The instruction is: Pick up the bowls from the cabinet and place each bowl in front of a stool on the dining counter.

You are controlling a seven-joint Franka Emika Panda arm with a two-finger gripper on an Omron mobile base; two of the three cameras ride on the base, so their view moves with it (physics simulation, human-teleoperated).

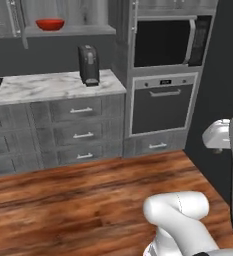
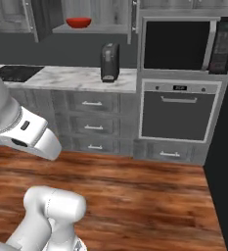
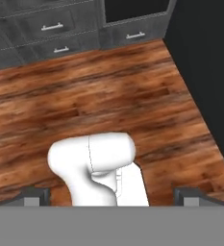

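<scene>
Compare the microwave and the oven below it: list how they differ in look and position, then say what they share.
The microwave sits higher and has a plain black door; the oven sits below it with a grey door. The microwave's handle stands upright at the door's right side; the oven's handle runs level across the top of its door. Both are built into the same grey tall unit, doors shut.
</scene>
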